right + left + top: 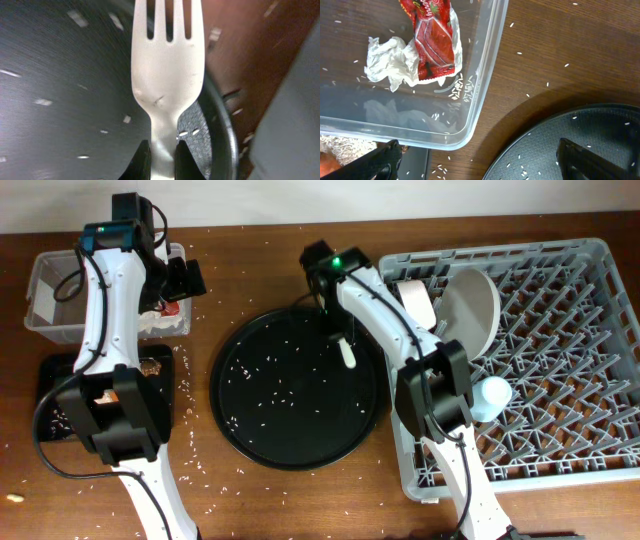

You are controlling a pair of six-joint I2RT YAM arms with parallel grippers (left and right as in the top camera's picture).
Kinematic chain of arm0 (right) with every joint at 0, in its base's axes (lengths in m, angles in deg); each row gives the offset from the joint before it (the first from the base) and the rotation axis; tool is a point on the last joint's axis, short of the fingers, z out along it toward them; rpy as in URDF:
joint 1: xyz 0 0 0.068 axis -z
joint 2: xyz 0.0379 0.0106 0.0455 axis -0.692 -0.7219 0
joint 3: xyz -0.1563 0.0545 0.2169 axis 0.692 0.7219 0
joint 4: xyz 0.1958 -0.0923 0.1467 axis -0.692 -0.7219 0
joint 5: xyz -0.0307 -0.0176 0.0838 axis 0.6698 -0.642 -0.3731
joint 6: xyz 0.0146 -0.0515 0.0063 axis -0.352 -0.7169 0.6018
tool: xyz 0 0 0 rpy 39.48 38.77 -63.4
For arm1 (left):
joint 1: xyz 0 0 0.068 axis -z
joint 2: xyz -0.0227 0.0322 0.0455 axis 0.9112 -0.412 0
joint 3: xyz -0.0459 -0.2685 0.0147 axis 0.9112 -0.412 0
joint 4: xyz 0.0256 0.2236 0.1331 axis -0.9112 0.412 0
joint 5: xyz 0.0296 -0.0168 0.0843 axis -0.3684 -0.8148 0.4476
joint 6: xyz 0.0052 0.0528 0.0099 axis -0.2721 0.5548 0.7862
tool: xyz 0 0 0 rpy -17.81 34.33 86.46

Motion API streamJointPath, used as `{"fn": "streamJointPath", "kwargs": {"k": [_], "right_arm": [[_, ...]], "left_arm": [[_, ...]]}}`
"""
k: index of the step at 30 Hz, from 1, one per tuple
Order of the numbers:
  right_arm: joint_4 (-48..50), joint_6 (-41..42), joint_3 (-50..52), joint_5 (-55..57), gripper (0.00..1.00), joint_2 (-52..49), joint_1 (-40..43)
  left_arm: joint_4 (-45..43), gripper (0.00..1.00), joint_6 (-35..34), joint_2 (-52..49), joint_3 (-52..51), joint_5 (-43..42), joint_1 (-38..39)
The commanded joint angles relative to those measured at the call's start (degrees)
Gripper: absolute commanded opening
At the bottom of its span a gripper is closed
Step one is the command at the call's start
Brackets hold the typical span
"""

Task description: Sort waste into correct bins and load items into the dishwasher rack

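Note:
My right gripper (pixel 161 160) is shut on the handle of the white fork (pixel 167 65), low over the right side of the large round black tray (pixel 250 410); the fork also shows in the overhead view (pixel 347 355). My left gripper (pixel 482 162) is open and empty, by the corner of the clear tub (pixel 485 75). The tub holds the red wrapper (pixel 432 40) and the white napkin (pixel 390 62). The grey dishwasher rack (pixel 560 430) holds the plate (pixel 472 305), the white bowl (pixel 415 298) and the light-blue cup (pixel 490 395). Brown scraps (pixel 150 367) lie in the shallow black tray (pixel 55 375).
Rice grains are scattered over the round tray (pixel 580 135) and on the wooden table (pixel 200 470) around the tub. The rack's grey wall (pixel 295 125) stands close to the right of the fork. The shallow tray sits just below the tub.

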Motion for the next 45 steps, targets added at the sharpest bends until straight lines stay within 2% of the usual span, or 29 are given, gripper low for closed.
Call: {"fn": "streamJointPath", "kwargs": {"k": [1,4,9,18,19,21,22,26,30,31,33,35,38,40,43,45], "right_arm": [[-8.83,0.39,-13.55,0.42,0.05,4.79,0.98],[-19.15,0.37,-28.63,3.37,0.05,5.40,4.61],[-19.15,-0.09,-28.26,2.40,0.05,9.11,12.81],[-19.15,-0.44,3.28,1.36,0.07,21.07,17.20],[-19.15,-0.44,6.54,1.31,0.17,22.53,17.20],[-19.15,-0.44,12.31,1.14,0.55,24.20,17.20],[-19.15,-0.44,14.36,1.14,0.59,24.46,17.20],[-19.12,-0.44,14.05,1.31,0.60,26.23,17.25],[-19.12,3.61,8.31,0.68,0.62,34.75,17.22],[-18.84,6.97,6.21,-3.74,0.98,37.20,17.14],[-18.03,8.37,2.99,-12.52,0.98,41.13,17.18],[-19.10,5.31,1.77,-12.37,0.98,45.75,17.27],[-19.08,5.14,1.77,-8.72,0.98,53.57,17.20],[-19.10,-1.18,1.77,-6.97,0.98,59.14,17.20],[-18.67,-7.50,1.86,3.80,0.98,62.99,18.14],[-13.00,-10.19,5.77,4.70,0.98,67.69,21.07]], "left_arm": [[-0.13,0.99,-0.17,1.40,0.63,0.63,-0.04],[-0.11,0.99,-0.17,1.40,0.63,0.61,-0.04],[-0.09,0.99,-0.17,1.40,0.63,0.63,-0.04],[-0.09,0.99,-0.17,1.40,0.63,0.63,-0.04],[-0.09,0.99,-0.17,1.40,0.63,0.63,-0.04],[-0.09,0.99,-0.17,1.40,0.63,0.63,-0.04],[-0.09,0.99,-0.17,1.40,0.63,0.63,-0.04],[-0.09,0.99,-0.17,1.40,0.63,0.63,-0.04],[-0.09,0.99,-0.17,1.40,0.63,0.63,-0.07],[-0.09,0.99,-0.17,1.40,0.63,0.61,-0.04],[-0.09,0.99,-0.17,1.40,0.63,0.63,-0.04],[-0.09,0.99,-0.17,1.40,0.63,0.63,-0.04],[-0.09,0.99,-0.17,1.40,0.63,0.63,-0.04],[-0.09,0.99,-0.17,1.40,0.63,0.63,-0.04],[-0.09,0.99,-0.17,1.40,0.63,0.63,-0.04],[-0.09,0.99,-0.17,1.40,0.63,0.63,-0.04]]}}
